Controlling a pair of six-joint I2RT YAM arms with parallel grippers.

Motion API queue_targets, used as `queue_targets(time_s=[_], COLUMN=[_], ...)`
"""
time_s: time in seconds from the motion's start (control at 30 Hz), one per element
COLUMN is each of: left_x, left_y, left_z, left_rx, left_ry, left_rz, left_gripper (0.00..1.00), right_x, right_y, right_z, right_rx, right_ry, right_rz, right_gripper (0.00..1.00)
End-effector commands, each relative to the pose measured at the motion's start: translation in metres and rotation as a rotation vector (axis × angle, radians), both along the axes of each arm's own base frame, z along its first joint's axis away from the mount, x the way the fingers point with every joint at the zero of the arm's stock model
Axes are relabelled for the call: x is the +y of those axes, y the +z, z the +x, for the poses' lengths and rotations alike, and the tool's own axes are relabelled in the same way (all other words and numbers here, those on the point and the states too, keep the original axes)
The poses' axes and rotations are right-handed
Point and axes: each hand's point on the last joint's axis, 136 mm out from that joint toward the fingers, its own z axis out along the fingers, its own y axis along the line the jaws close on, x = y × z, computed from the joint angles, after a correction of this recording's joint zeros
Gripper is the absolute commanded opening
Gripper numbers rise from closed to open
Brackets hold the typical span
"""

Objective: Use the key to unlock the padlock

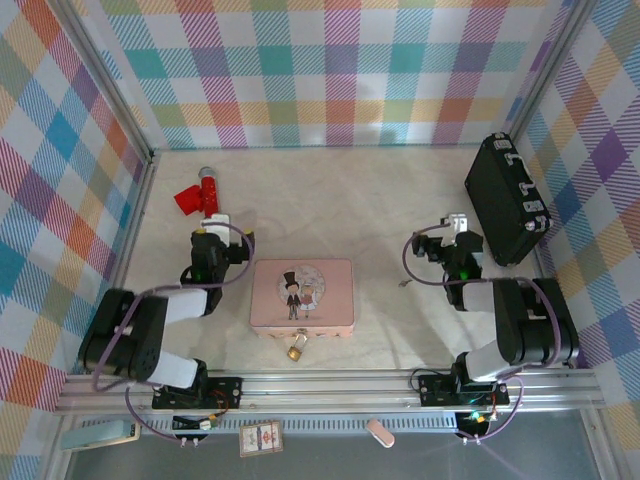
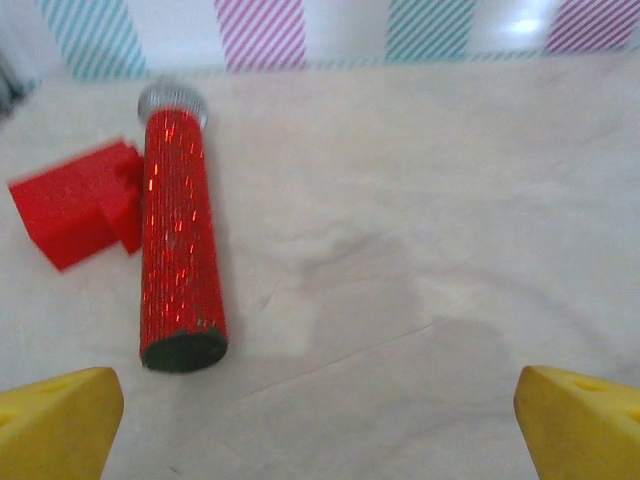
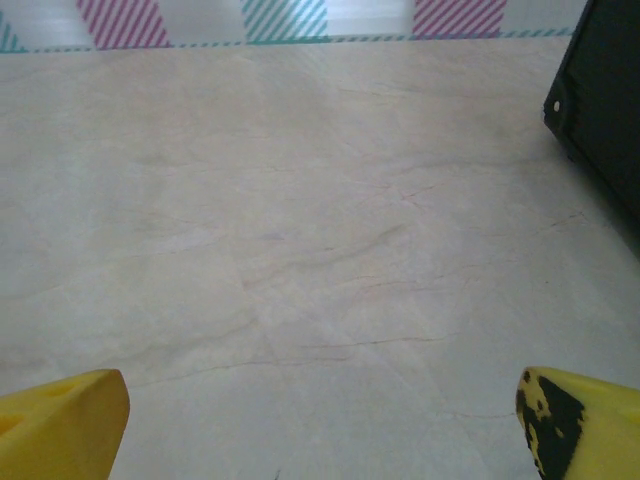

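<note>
Padlock, brass-coloured and small, is seen on the table against the middle of the near side of the pink tin box, by the box's clasp; whether its shackle is passed through the clasp cannot be told. A tiny thin grey piece, taken to be the key, is seen lying on the bare table between the box and the right arm, apart from both; it is too small for detail to be made out.

The left gripper is held over the table beyond the far left corner of the box, its jaws spread wide with nothing between them; in the left wrist view, the left gripper is pointed at a red glittered tube with a silver cap, beside which a red block is touching it.

The right gripper is likewise wide open and empty, held over bare table near a black case that is leaned by the right wall. Its yellow fingertips are seen well apart.
</note>
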Motion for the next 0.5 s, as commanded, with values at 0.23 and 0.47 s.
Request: queue_targets(time_s=[0.23,0.47], left_x=[0.032,0.044], left_y=[0.11,0.137], left_z=[-0.063,-0.094], left_rx=[-0.184,-0.194], left_ry=[0.198,0.311], left_rz=[-0.168,-0.526], left_gripper=[1.0,1.0], right_x=[0.031,0.008], right_y=[0.104,0.169], right_z=[-0.029,-0.065], right_rx=[-0.023,0.052], right_ry=[0.098,-0.12], right_rz=[0.253,0.45], right_gripper=[0.99,0.99])
